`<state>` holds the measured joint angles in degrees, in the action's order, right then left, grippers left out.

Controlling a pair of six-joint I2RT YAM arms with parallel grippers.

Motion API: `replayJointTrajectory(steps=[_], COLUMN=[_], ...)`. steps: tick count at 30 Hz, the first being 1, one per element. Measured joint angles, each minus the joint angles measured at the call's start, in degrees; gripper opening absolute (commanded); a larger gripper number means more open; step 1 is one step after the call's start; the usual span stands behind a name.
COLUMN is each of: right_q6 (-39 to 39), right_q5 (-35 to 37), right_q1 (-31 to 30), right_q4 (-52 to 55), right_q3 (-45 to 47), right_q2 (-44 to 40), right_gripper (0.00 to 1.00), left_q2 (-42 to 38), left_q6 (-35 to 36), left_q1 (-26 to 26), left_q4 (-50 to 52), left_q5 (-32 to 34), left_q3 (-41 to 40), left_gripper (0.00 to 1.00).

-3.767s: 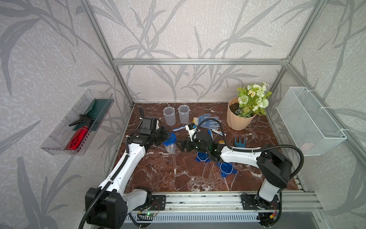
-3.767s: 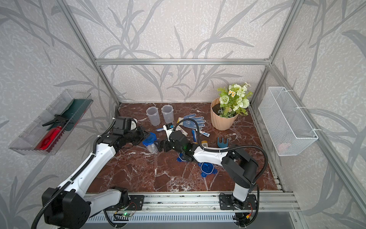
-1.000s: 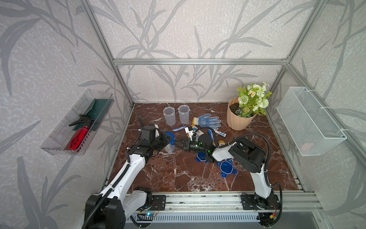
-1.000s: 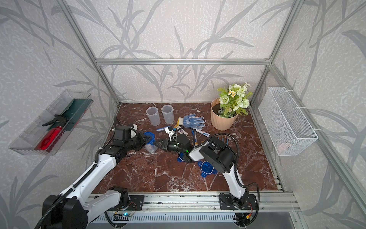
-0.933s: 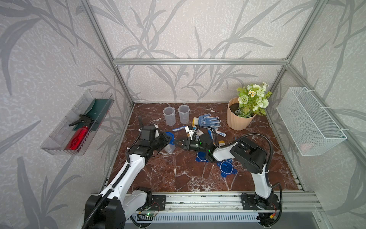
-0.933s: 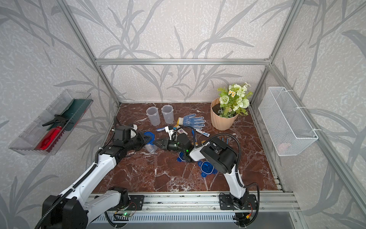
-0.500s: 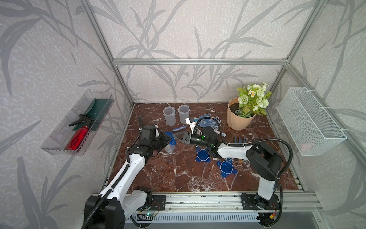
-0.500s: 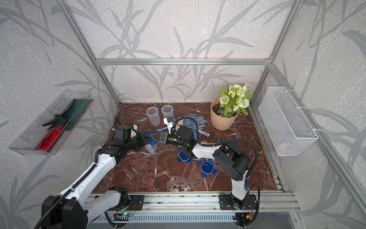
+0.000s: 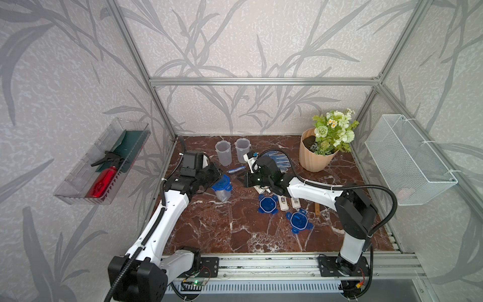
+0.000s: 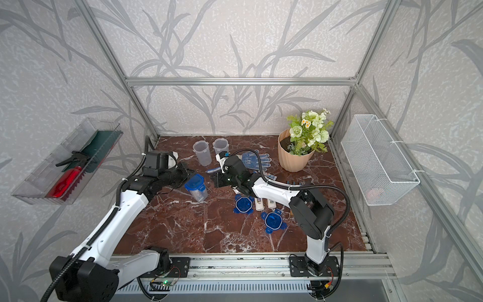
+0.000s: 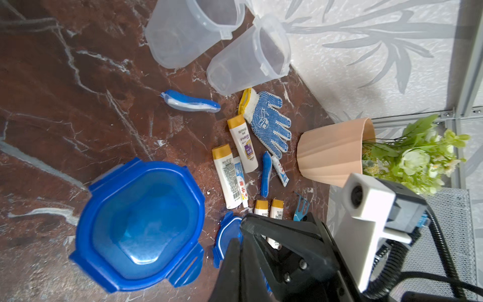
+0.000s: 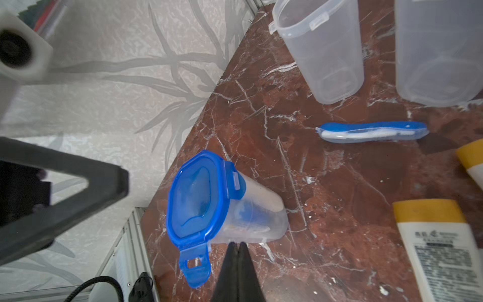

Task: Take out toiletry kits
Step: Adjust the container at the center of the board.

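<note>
Far to the left of the lidded cup, a clear wall tray holds a red spray bottle. The left claw is clenched on nothing and hovers just left of the cup's blue lid; the right wrist view shows a gap between the two. The cup stands on the marble counter with the lid on and one latch flipped out. Blue and white pieces show through its clear wall, so this kit is inside. Just right of the cup, the right claw is clenched too, its fingers pressed flat together and empty. Its tip is at about lid height, to the right of the lid and the loose latch, with a clear gap to the cup. Behind the cup and to its right stand two empty clear cups, with a blue-white toothbrush lying nearer the cup. Further right of the cup, kit pieces lie spread on the counter: white bottles with gold caps, toothpaste tubes, a second toothbrush and two loose lids. Beyond them are a blue-dotted glove and a flower pot, and farthest right of the cup hangs a wire basket
</note>
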<state>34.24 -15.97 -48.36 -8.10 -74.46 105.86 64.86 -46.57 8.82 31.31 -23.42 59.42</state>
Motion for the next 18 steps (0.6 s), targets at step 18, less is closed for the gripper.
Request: replayJointTrajectory(steps=[18], right_q6=[-4.2], right_q5=[1.1], right_q1=[-5.0], right_q4=[8.9], right_q3=[-5.5], right_q2=[5.4], right_gripper=[0.02], left_q2=[-0.5], left_q6=[1.6], left_q1=[0.0], left_q4=[4.4], left_q5=[1.3], left_q3=[0.5], left_gripper=[0.00])
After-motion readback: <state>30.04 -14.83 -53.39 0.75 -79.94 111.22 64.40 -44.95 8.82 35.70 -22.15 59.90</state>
